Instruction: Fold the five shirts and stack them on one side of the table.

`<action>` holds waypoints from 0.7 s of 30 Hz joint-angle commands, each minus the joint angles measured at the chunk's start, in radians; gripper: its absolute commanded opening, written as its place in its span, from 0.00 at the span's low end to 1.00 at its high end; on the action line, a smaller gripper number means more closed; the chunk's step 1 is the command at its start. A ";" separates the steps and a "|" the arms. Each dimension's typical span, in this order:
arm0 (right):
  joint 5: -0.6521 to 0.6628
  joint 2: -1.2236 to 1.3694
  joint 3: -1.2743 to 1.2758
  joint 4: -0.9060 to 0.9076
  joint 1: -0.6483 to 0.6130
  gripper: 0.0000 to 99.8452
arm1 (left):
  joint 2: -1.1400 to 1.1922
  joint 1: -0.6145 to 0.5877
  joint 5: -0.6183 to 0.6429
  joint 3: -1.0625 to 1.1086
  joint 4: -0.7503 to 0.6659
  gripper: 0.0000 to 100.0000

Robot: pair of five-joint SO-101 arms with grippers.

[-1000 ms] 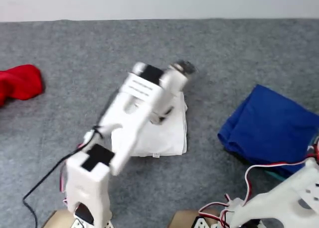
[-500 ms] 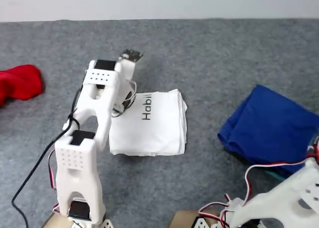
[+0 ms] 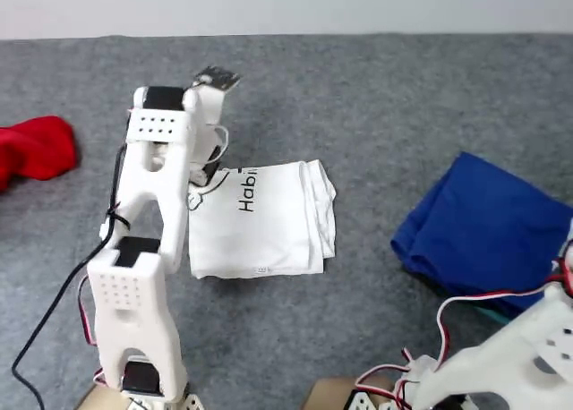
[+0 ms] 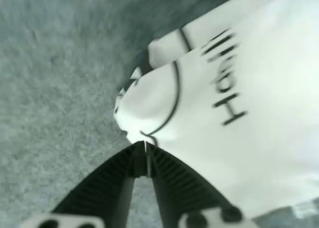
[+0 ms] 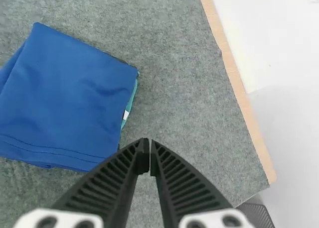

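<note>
a folded white shirt (image 3: pixel 260 220) lies in the middle of the grey desk (image 3: pixel 403 97). the left fingers (image 4: pixel 117 175) are pinched together on its edge by the collar, with a sliver of cloth between their tips. the right fingers (image 5: pixel 114 180) are pressed together holding nothing, over bare felt just beside a folded blue shirt (image 5: pixel 60 93) with teal cloth (image 5: pixel 128 108) peeking from under it. a crumpled red shirt (image 3: pixel 36 149) lies at the desk's far left

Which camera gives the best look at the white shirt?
The high view: the folded white shirt lies nearly whole there. The left wrist view catches its collar end close up; the right wrist view faces the blue shirt.
</note>
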 commanded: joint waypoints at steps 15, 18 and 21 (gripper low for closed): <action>-0.361 0.248 0.107 0.010 -0.670 0.01 | -0.672 -0.451 0.049 0.375 0.031 0.00; -0.462 0.374 0.107 -0.073 -0.814 0.01 | -0.752 -0.591 0.005 0.479 0.029 0.00; -0.523 0.489 0.107 -0.194 -0.935 0.01 | -0.830 -0.715 -0.043 0.542 0.028 0.00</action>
